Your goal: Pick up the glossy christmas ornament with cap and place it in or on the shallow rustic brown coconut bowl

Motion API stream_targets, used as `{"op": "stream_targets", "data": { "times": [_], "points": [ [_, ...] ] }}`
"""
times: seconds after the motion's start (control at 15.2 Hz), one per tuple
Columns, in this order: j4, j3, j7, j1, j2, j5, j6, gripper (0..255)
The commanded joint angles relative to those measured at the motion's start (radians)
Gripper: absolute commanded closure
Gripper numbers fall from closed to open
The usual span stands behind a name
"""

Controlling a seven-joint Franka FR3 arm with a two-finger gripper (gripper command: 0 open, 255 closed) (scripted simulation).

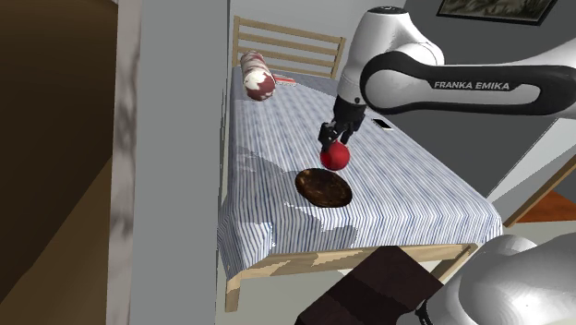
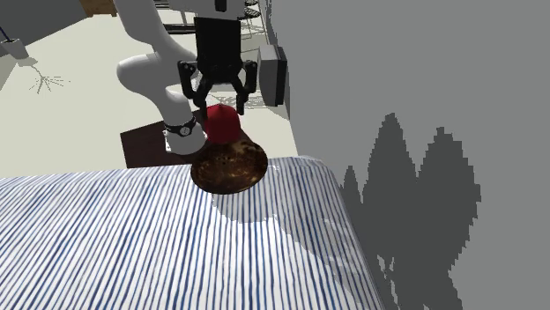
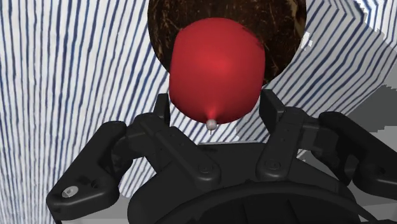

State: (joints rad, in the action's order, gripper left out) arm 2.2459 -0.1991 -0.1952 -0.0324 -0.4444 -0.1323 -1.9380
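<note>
A glossy red ornament with a small silver cap hangs in my black gripper, which is shut on its sides. The cap points back toward the hand. In the wrist view the ornament sits between the two fingers, partly over the dark brown bowl. The shallow, mottled brown bowl lies on the striped bedspread, just in front of the ornament in the shoulder view. From the second exterior view the ornament and gripper hover close above the bowl.
A blue-and-white striped bedspread covers a bed with a wooden headboard. A red and white patterned roll lies by the headboard, and a small dark flat object lies behind the arm. A grey wall borders the bed.
</note>
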Motion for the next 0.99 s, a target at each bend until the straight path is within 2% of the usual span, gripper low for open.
{"op": "stream_targets", "data": {
  "times": [0.0,0.79,0.92],
  "points": [
    [0.026,0.0,-0.004,0.0,0.0,-0.001,-0.027,255],
    [0.17,-0.01,-0.041,-0.003,0.03,-0.017,-0.198,255],
    [0.17,-0.01,-0.041,-0.003,0.03,-0.017,-0.198,255]
  ]
}}
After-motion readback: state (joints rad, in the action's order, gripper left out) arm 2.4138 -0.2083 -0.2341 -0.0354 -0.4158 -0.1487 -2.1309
